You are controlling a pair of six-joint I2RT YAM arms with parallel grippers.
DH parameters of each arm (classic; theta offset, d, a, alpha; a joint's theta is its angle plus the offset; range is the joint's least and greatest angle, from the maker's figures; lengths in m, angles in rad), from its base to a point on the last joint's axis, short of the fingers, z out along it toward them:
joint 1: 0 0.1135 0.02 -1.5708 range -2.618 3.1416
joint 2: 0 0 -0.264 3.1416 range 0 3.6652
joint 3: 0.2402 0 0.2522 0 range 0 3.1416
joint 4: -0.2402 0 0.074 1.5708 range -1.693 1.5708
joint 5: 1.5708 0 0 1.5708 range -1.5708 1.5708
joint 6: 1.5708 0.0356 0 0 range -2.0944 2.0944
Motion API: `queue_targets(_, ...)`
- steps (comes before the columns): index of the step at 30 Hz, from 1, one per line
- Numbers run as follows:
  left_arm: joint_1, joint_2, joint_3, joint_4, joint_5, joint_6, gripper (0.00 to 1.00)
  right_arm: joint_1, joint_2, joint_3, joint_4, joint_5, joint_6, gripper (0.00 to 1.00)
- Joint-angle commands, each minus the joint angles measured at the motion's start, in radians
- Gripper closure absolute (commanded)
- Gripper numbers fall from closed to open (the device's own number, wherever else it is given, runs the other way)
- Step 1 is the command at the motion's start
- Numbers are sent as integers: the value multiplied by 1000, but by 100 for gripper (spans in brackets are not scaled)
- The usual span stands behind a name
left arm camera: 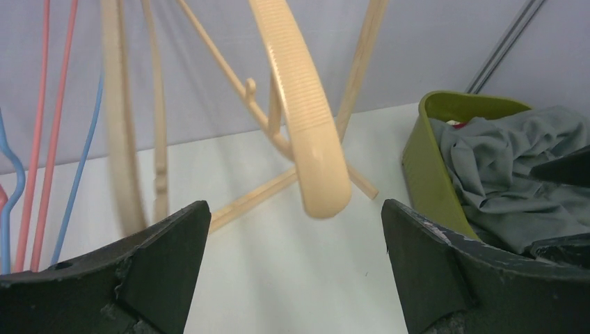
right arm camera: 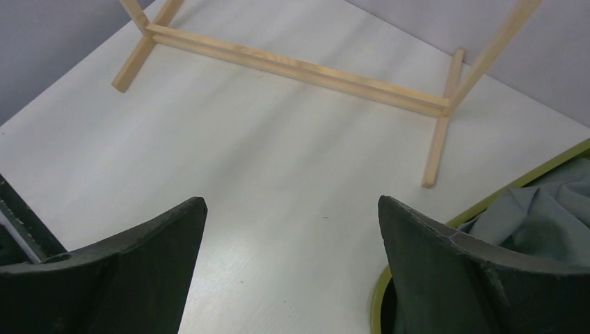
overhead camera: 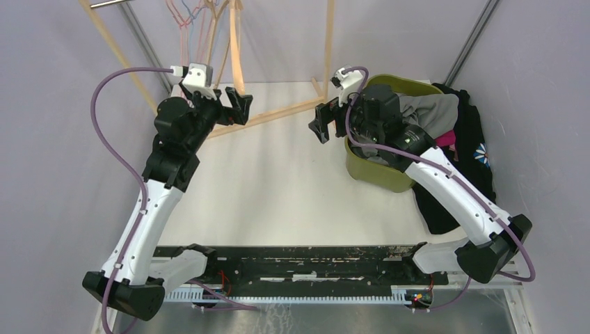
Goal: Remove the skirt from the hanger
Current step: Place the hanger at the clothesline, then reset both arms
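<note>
A bare beige plastic hanger (left arm camera: 306, 125) hangs on the wooden rack (overhead camera: 275, 113), with no garment on it; it also shows in the top view (overhead camera: 236, 49). A grey garment (overhead camera: 431, 111) lies crumpled in the green basket (overhead camera: 379, 177), and it also shows in the left wrist view (left arm camera: 508, 174). My left gripper (overhead camera: 235, 106) is open and empty, just in front of and below the hanger's tip (left arm camera: 293, 209). My right gripper (overhead camera: 321, 124) is open and empty above the table beside the basket's left rim (right arm camera: 292, 202).
Pink and blue wire hangers (left arm camera: 42, 139) hang at the rack's left end. The rack's base bars (right arm camera: 299, 69) lie across the far table. Dark clothes (overhead camera: 473, 153) spill over the basket's right side. Grey walls close in on both sides.
</note>
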Motion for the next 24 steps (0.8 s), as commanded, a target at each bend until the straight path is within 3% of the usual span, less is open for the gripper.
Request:
queue_targets(1, -2, -34, -71, 19, -24, 82, 1, -2, 6, 28, 0, 96, -57, 0)
queue_targets(6, -3, -69, -142, 42, 34, 44, 1, -1, 34, -27, 6, 257, -39, 0)
queue_targets(12, -4, -102, -251, 41, 114, 41, 1, -2, 45, -116, 83, 612, 24, 0)
queue_targets(24, -19, -104, -377, 59, 139, 30, 1, -2, 77, -128, 76, 689, 29, 0)
